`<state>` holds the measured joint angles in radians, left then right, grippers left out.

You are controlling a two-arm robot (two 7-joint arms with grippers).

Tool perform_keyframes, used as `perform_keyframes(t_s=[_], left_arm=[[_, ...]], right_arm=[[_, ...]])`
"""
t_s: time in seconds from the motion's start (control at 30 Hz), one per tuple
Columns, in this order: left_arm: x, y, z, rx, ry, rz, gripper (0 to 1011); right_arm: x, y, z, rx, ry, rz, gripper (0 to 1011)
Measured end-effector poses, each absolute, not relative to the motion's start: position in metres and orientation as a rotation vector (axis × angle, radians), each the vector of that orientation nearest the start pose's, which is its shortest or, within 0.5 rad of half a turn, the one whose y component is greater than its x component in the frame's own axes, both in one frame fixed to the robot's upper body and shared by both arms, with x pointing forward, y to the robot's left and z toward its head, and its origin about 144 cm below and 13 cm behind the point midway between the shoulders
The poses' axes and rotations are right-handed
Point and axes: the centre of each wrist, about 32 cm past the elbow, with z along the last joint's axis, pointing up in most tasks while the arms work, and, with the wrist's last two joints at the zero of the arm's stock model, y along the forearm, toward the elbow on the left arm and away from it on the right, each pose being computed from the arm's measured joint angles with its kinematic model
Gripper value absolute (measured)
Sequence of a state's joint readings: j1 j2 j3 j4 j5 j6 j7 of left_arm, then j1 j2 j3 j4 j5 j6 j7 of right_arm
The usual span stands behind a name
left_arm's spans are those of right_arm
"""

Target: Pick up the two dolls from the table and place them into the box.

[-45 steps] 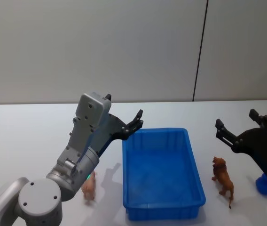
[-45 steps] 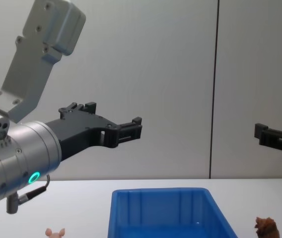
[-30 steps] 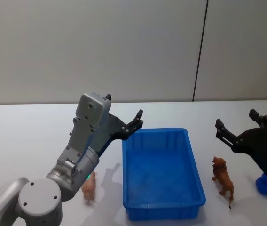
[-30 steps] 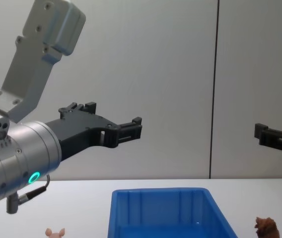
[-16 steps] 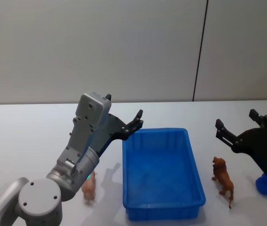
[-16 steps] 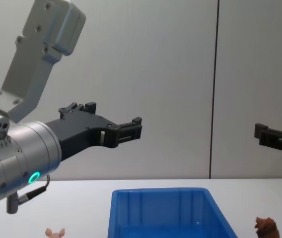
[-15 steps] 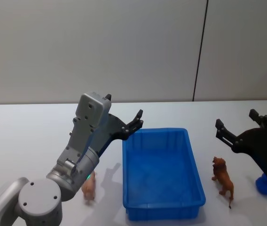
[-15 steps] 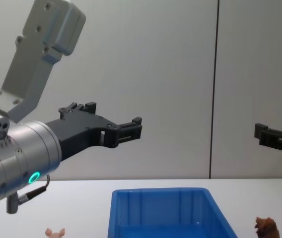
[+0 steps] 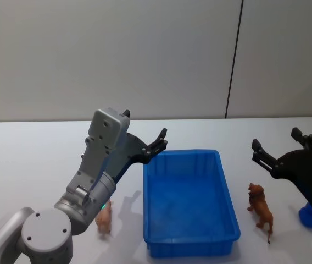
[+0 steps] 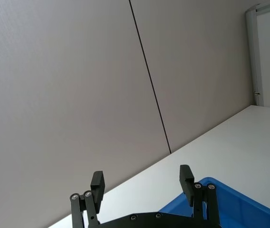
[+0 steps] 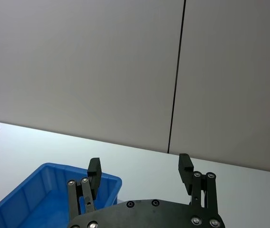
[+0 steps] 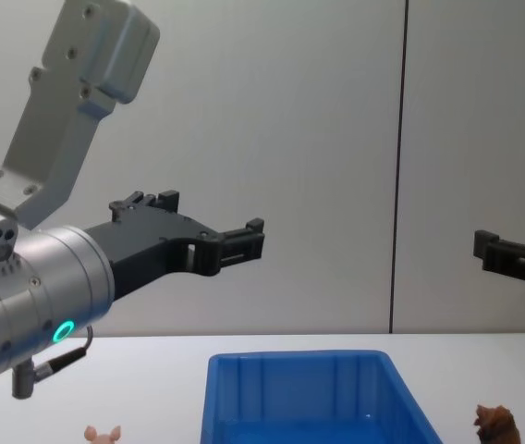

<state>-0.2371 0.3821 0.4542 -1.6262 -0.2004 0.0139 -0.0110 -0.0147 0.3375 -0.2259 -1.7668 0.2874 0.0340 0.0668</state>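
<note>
The blue box (image 9: 180, 153) lies on the white table (image 9: 29, 159), in front of me at the middle. A pale pink doll (image 9: 104, 219) stands left of the box, partly behind my left arm. A reddish-brown shaggy doll (image 9: 260, 207) stands right of it. My left gripper (image 9: 146, 127) hovers open above the box's far left corner, holding nothing. Open and likewise holding nothing, my right gripper (image 9: 276, 140) hangs in the air just behind the brown doll. In the chest view both dolls, pink (image 12: 103, 434) and brown (image 12: 495, 422), flank the box (image 12: 290, 357).
A small round blue object (image 9: 308, 215) sits on the table at the far right, under my right arm. A grey wall with a dark vertical seam (image 9: 233, 60) stands behind the table. Open tabletop stretches to the left and behind the box.
</note>
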Motion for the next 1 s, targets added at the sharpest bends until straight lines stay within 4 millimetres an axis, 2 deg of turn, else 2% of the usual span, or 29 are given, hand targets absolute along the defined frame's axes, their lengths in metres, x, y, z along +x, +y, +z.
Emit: perform_keyframes(t_s=[1.0], left_arm=[[0.4920,0.1984,1.2044,0.061,-0.268,1.124,1001]], right_arm=[[0.4397,-0.2423,1.1879,0.019,-0.073,-1.251,1001]])
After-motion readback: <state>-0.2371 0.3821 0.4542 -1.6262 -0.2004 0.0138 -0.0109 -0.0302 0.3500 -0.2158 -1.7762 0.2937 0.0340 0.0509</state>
